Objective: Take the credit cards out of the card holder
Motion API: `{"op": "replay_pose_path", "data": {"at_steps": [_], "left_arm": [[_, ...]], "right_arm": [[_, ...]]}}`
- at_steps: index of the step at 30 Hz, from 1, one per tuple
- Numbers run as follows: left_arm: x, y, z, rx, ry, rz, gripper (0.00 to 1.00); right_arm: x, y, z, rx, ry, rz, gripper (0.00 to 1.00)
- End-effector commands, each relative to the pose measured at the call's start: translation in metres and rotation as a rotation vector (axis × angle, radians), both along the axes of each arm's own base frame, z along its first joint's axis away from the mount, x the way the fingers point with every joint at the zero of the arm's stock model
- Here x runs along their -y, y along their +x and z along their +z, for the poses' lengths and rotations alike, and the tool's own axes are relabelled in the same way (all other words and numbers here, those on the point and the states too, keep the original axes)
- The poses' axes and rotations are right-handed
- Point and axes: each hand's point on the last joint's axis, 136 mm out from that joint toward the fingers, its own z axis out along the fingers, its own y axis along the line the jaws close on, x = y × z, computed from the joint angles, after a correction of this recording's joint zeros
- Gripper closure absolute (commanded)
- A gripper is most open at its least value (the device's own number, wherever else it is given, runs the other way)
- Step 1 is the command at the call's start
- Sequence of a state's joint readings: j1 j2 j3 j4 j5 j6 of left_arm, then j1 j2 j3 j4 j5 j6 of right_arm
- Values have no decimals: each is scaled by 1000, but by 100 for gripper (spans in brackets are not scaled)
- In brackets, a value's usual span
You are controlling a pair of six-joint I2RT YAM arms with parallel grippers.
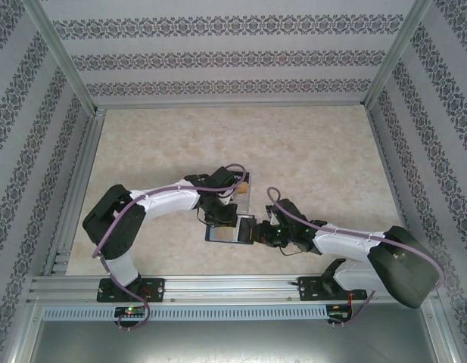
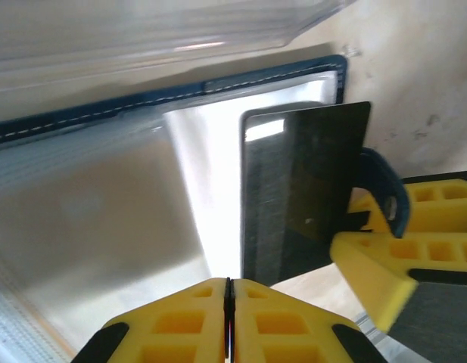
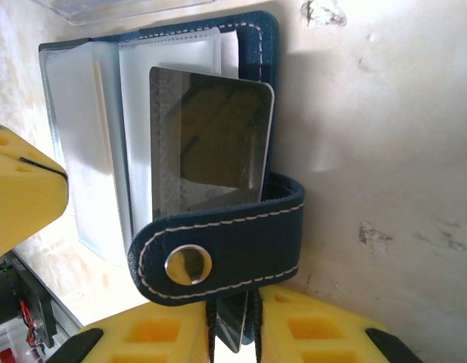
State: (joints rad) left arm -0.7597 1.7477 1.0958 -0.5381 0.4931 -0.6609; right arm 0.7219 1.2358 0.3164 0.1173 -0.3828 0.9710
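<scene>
One card (image 3: 210, 144) (edge out), holder (image 3: 241, 242) open

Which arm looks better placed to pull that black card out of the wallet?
Left, probably. The right gripper grips the wallet's strap, and the card sticks out of the wallet. The left gripper is shut at the wallet's sleeves, close to the card.

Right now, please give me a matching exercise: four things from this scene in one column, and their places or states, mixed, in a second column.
1. dark navy-blue leather card holder
2. black rectangular plastic card
3. round silver metal snap
4. left pincer

a. on the curved blue strap
b. yellow fingers pressed together
c. lying open, clear sleeves showing
d. sticking partly out of a sleeve

Pairs: 1-c, 2-d, 3-a, 4-b
</scene>
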Motion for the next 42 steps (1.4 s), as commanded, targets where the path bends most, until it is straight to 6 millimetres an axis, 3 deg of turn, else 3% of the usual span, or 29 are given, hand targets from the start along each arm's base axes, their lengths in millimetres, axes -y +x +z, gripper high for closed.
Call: {"op": "replay_pose_path", "data": {"at_steps": [1, 13, 21, 30, 40, 42], "left_arm": [[10, -5, 5, 8, -18, -45, 89], [19, -9, -20, -19, 19, -83, 90], [8, -14, -33, -45, 87, -85, 91], [5, -18, -37, -55, 104, -87, 91], [4, -18, -37, -52, 103, -87, 91], [4, -18, -36, -50, 104, -87, 91]], "right_arm": [[5, 0, -2, 4, -3, -25, 76], [2, 2, -1, 5, 0, -23, 76], [-2, 6, 2, 12, 18, -19, 80], [-8, 9, 14, 37, 70, -20, 82], [-16, 15, 12, 29, 85, -22, 83], [-16, 15, 11, 28, 84, -23, 87]]}}
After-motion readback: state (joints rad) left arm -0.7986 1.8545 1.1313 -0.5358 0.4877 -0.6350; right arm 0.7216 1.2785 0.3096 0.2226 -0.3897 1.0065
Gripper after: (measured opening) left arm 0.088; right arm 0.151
